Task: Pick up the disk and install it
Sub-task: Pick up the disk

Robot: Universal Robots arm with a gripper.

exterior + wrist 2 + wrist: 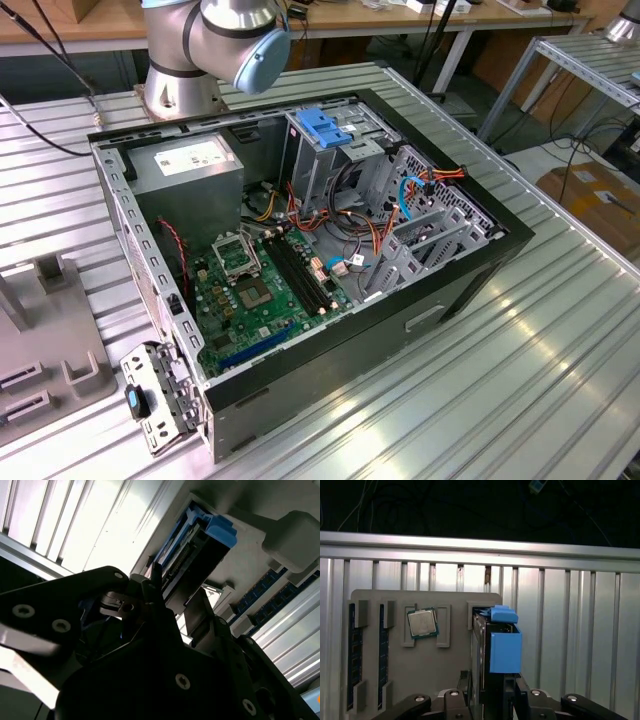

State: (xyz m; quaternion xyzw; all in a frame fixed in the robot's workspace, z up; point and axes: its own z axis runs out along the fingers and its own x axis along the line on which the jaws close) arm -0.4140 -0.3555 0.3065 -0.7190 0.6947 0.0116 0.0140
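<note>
The disk, a grey drive in a bright blue carrier frame, stands on edge at a slot of the grey fixture plate. My gripper is shut on it, its dark fingers pressed against both flat sides. In the second wrist view the disk reaches from the gripper toward the plate. I cannot tell if its far end still rests in the slot. The open computer case lies on the table in the exterior view.
A processor chip and two memory sticks sit in the plate's other holders. Inside the case a blue latch tops the grey drive cage, beside cables and the motherboard. The arm's base stands behind the case.
</note>
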